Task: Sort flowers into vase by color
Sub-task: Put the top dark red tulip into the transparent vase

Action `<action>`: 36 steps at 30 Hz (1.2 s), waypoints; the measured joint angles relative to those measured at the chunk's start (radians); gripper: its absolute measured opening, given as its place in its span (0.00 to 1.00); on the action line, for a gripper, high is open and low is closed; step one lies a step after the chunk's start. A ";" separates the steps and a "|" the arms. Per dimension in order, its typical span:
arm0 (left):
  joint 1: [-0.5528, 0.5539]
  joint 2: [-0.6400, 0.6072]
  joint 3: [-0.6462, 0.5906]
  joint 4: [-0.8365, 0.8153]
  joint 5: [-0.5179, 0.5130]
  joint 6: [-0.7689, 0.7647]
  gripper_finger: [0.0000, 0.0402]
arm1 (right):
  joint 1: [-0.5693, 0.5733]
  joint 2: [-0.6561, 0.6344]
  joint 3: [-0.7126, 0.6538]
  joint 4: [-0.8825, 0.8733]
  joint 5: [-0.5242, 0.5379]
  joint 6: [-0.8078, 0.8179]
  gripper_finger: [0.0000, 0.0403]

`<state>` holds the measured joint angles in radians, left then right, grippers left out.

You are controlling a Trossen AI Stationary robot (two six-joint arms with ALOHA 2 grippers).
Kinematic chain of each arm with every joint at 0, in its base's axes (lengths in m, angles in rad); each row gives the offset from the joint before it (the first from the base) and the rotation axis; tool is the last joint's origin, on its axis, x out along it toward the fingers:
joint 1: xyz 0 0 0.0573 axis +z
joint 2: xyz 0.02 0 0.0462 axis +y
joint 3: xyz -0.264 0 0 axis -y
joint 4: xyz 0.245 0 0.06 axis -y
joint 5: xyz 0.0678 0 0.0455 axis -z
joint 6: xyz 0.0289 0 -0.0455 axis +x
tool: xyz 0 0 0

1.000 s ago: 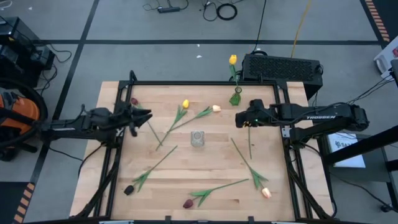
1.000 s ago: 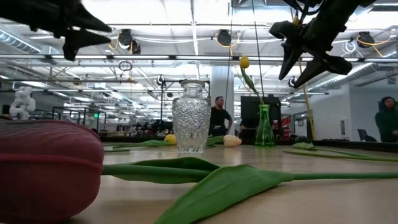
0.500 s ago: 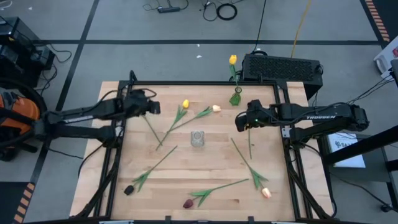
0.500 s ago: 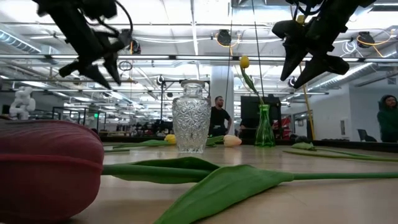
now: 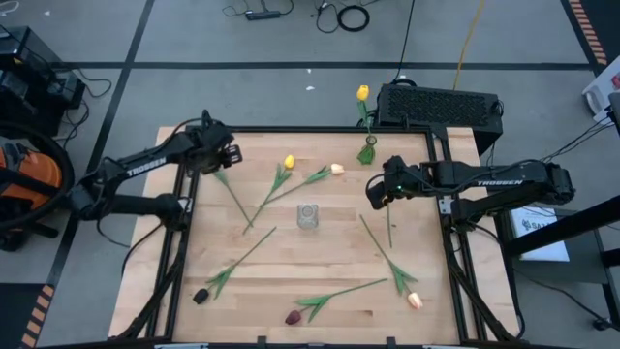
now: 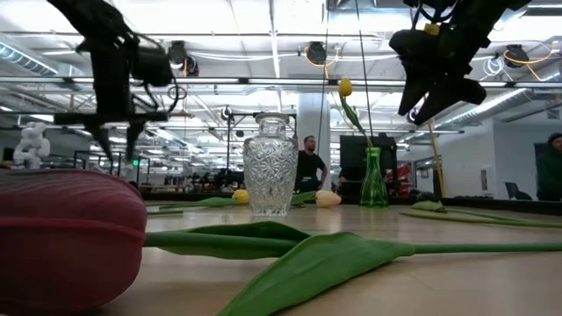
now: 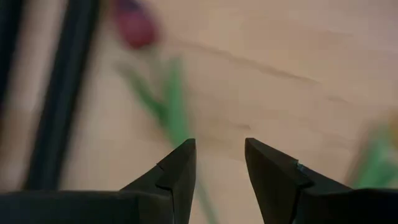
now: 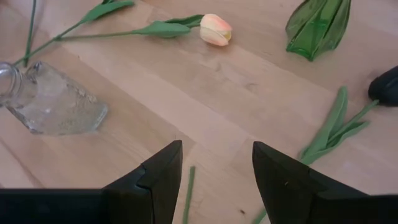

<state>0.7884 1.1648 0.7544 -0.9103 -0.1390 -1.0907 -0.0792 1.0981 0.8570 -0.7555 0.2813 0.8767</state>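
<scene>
Moved: left hand [image 5: 229, 155] has been swung to the bench's [image 5: 329, 262] far-left corner, beyond the clear cut-glass vase [image 5: 307, 215].
Left hand: parted slightly, nothing held.
Right hand [image 5: 372, 190]: held open, empty, right of the vase.
Tulips: long-stemmed maroon tulip [image 7: 134, 23] lain below left hand; others scattered around the vase.

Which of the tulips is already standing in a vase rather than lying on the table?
The yellow tulip at the table's far edge, upright in the green vase. All other tulips lie flat on the wood; the clear glass vase mid-table holds none.

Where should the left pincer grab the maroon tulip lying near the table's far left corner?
Grip the maroon tulip on its bare stem, past the leaves, coming straight down with the left pincer open across it. It lies flat, and the stem is thin.
</scene>
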 joint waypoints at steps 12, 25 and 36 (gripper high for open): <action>0.109 0.185 0.000 -0.033 0.046 0.005 0.36 | 0.000 0.000 0.000 -0.007 0.000 -0.082 0.46; 0.108 0.396 0.003 0.090 0.105 0.015 0.36 | 0.000 0.000 0.000 -0.058 0.000 -0.104 0.46; 0.079 0.454 0.008 0.115 0.078 0.084 0.31 | 0.000 0.000 0.000 -0.058 0.000 -0.111 0.46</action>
<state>0.8673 1.6184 0.7622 -0.7954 -0.0610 -1.0064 -0.0788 1.0981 0.8570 -0.8137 0.2813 0.7652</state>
